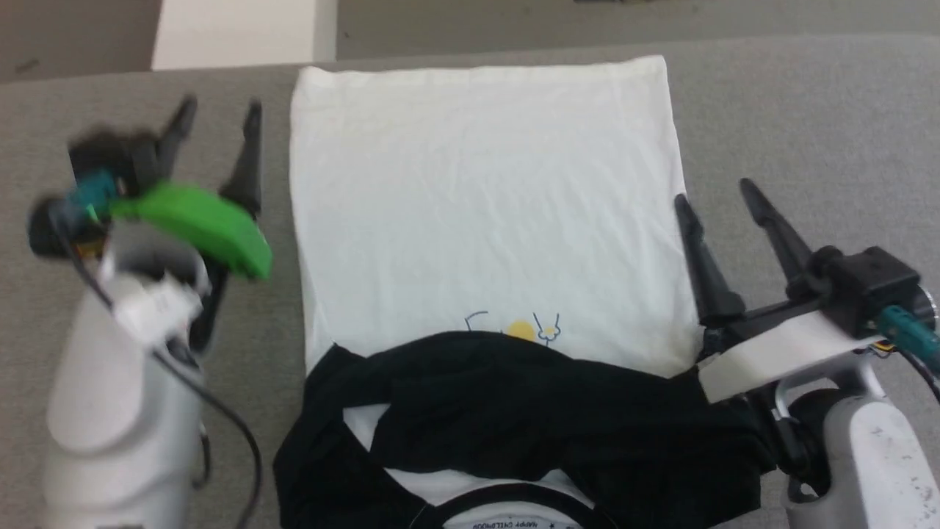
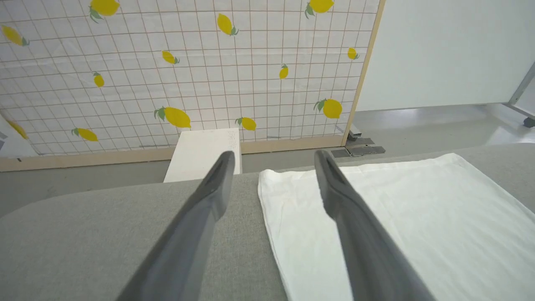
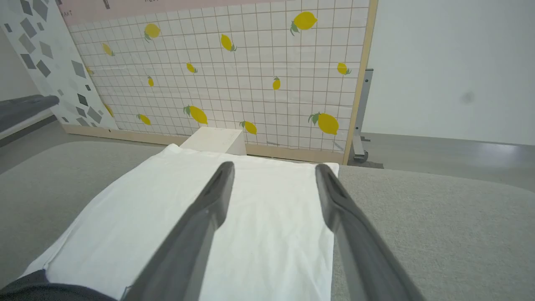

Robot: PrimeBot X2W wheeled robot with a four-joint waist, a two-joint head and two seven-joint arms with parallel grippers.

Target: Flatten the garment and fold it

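Observation:
The garment (image 1: 477, 206) lies flat on the grey surface (image 1: 808, 117), its white body stretching away from me. Both black sleeves (image 1: 529, 411) are folded inward across the chest, half covering the small yellow print (image 1: 521, 330); the black collar sits at the near edge. My left gripper (image 1: 218, 114) hovers open just left of the shirt's side edge, holding nothing. My right gripper (image 1: 716, 191) stands open at the shirt's right edge, above the black sleeve, and it too is empty. The left wrist view shows the white cloth (image 2: 397, 225) under the right finger; in the right wrist view the cloth (image 3: 259, 234) lies between and under both fingers.
Beyond the far edge of the surface stands a pale box (image 2: 205, 152) on the floor, with a lemon-print grid panel (image 3: 234, 75) behind it. A white wall (image 2: 443, 50) is to the right of it. Bare grey surface lies on both sides of the shirt.

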